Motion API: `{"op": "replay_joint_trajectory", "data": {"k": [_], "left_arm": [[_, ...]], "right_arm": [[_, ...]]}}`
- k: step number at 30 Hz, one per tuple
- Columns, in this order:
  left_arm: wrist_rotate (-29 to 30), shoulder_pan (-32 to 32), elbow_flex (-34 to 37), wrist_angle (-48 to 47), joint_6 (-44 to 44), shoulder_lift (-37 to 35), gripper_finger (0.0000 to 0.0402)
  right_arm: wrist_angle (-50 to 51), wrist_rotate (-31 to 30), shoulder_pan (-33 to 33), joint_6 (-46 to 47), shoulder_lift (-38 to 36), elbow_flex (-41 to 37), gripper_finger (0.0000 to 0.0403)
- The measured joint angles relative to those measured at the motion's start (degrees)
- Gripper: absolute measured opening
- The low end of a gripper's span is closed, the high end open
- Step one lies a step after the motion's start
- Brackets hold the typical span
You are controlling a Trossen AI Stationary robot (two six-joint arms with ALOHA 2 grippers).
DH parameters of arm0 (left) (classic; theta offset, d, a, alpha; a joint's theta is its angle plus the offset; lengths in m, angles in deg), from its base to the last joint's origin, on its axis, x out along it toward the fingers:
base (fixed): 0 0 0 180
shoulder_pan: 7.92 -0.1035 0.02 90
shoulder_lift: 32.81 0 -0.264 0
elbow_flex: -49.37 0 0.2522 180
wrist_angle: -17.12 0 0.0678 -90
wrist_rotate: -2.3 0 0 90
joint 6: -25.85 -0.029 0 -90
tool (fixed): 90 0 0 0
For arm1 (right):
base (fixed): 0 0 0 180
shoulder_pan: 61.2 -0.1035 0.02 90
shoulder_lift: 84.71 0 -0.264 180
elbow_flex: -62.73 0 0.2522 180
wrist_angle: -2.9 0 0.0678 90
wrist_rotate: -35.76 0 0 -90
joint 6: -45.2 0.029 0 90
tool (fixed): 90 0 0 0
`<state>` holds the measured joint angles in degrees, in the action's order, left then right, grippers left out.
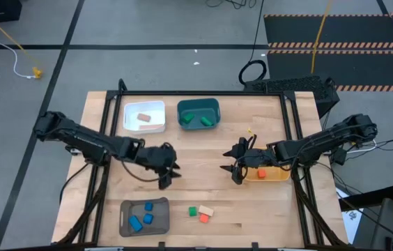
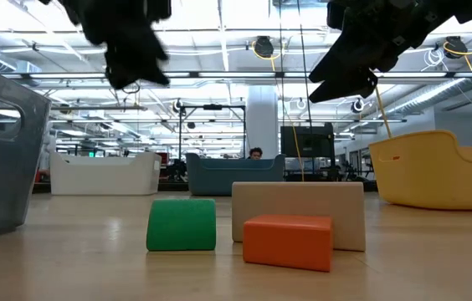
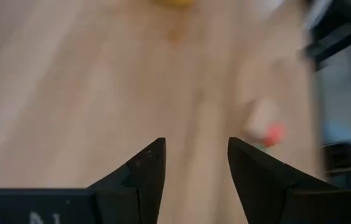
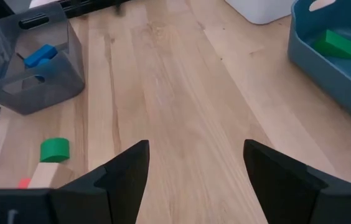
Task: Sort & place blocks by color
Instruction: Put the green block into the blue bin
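Three loose blocks lie flat near the table's near edge: a green one (image 1: 192, 210) (image 2: 182, 224) (image 4: 55, 149), a tan one (image 1: 206, 210) (image 2: 299, 209) and a red-orange one (image 1: 203, 218) (image 2: 288, 241). My left gripper (image 1: 167, 178) (image 3: 194, 158) hangs open above the bare table middle, left of centre. My right gripper (image 1: 230, 162) (image 4: 194, 168) is open too, in the air right of centre, beside the yellow bin. Both stand well above the blocks, empty. Blue blocks (image 1: 143, 215) lie in the grey bin, green ones (image 1: 196, 118) in the teal bin.
The grey bin (image 1: 125, 222) sits at the near left, the white bin (image 1: 156, 106) holding a tan block and the teal bin (image 1: 182, 108) stand at the far side. The yellow bin (image 1: 280, 176) at the right edge holds a red-orange block. Bare wood lies between the arms.
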<state>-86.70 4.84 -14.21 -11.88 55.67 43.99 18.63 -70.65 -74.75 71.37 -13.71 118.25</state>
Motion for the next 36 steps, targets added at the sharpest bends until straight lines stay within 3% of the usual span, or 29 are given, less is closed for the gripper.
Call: {"op": "replay_joint_trajectory", "data": {"k": [6,13,26,36], "left_arm": [[0.69,6.75,-0.01,9.14,4.57,0.93,0.0172],[-0.23,10.76,-0.01,15.43,4.2,7.69,0.0172],[-2.35,12.31,-0.01,20.65,-6.86,17.69,0.0172],[-2.18,12.5,-0.03,25.75,-23.42,23.39,0.0172]], "right_arm": [[-0.5,0.01,0.02,-0.26,0.0,0.0,0.0251],[-0.51,0.01,0.0,-0.28,-0.02,0.0,0.0251],[-0.46,0.03,0.0,-0.28,-0.02,0.0,0.0251],[-0.48,0.03,0.0,-0.28,-0.02,0.0,0.0251]]}}
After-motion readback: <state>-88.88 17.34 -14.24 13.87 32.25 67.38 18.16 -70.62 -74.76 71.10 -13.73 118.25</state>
